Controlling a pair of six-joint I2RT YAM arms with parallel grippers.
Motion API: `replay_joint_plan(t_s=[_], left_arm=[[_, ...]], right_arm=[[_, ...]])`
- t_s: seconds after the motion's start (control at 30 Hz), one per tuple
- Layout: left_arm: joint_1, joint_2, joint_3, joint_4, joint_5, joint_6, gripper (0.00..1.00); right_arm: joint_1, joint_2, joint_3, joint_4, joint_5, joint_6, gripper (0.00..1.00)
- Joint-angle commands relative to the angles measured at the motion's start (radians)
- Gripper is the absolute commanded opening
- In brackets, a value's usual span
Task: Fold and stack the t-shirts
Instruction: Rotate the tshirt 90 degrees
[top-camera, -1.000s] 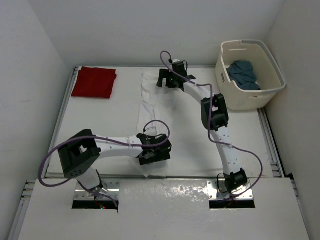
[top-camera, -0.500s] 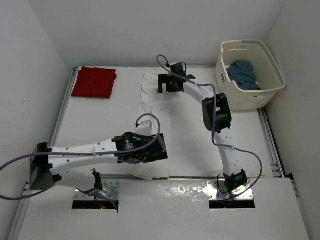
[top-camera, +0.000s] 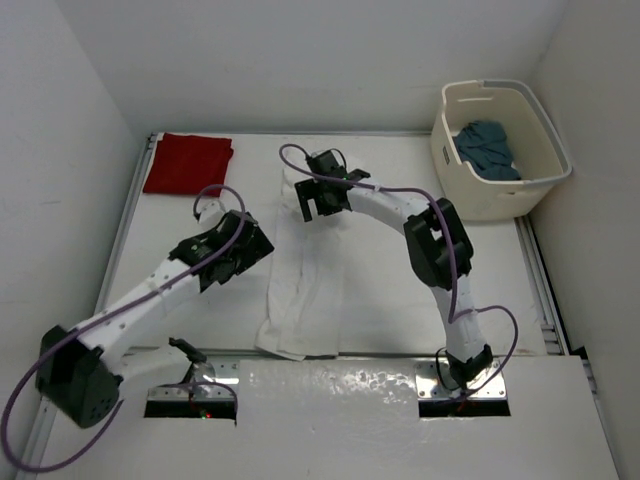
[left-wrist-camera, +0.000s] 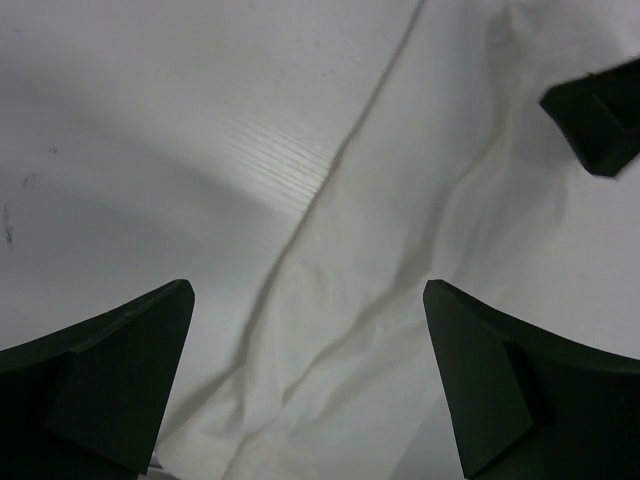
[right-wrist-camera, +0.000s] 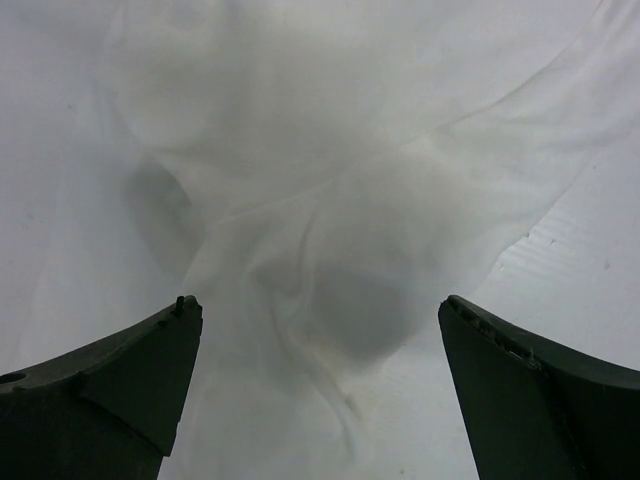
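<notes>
Jaws apart and empty, the left pincer (left-wrist-camera: 307, 290) and right pincer (right-wrist-camera: 320, 300) should pinch the white shirt (top-camera: 305, 290) along one long edge, lifting together.

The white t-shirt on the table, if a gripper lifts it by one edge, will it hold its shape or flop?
Probably flop: the white t-shirt lies in soft wrinkles, so it would likely drape and sag. It looks thin, so likely light. Pushed, it would probably bunch up rather than slide whole.
</notes>
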Motion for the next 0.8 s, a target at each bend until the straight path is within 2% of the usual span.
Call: replay_joint_plan(t_s=[0.0, 0.1, 0.33, 0.53, 0.77], left_arm=[[0.084, 0.122, 0.020, 0.106, 0.109, 0.149, 1.00], [0.122, 0.131, 0.011, 0.167, 0.144, 0.183, 1.00], [0.240, 0.157, 0.009, 0.201, 0.209, 0.259, 1.00], [0.296, 0.215, 0.024, 0.200, 0.259, 0.307, 1.00], [0.302, 0.278, 0.020, 0.224, 0.425, 0.379, 1.00]], right_arm=[[-0.016, -0.004, -0.019, 0.009, 0.030, 0.062, 0.99], [-0.016, 0.071, 0.048, -0.045, 0.030, 0.079, 0.99], [-0.043, 0.241, 0.229, -0.122, 0.093, 0.139, 0.99], [-0.129, 0.399, 0.396, -0.139, 0.020, 0.180, 0.99], [-0.211, 0.504, 0.591, 0.003, -0.158, 0.108, 0.99]])
